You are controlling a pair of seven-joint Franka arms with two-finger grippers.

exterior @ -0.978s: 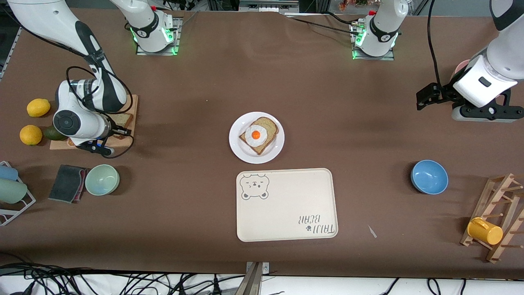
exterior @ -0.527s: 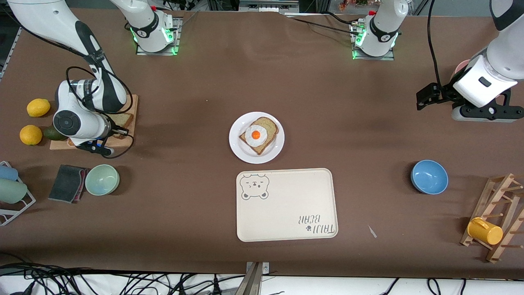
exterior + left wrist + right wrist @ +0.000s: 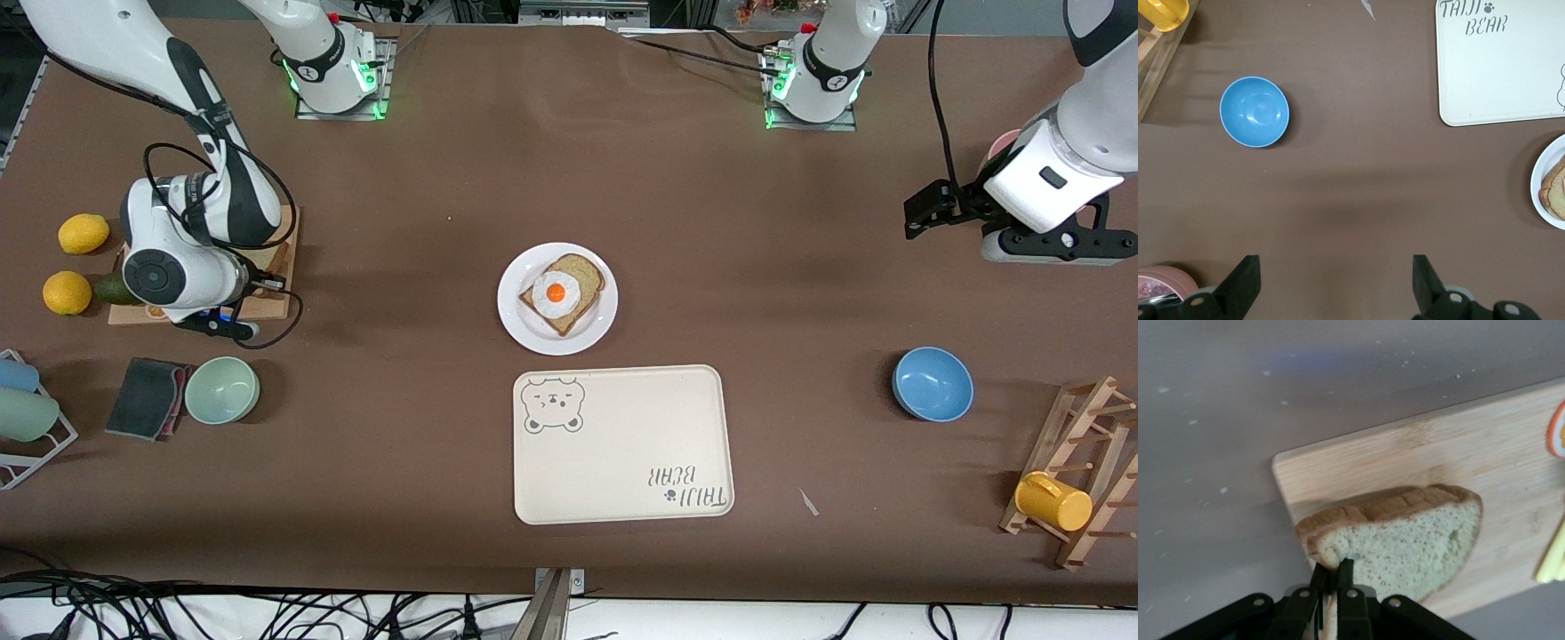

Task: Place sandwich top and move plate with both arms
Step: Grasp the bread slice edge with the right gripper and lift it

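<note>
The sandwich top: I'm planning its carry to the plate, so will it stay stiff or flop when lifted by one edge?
The sandwich top is pinched at its crust by the right gripper over the cutting board. It looks thick and holds a flat shape, so probably fairly stiff. Held by one edge only, it may still sag or swing. It seems light.

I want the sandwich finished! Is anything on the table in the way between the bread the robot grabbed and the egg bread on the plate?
Nothing visible is. The right gripper is shut on the sandwich top over the wooden board. From there to the plate with the egg slice there is only bare brown table.
</note>
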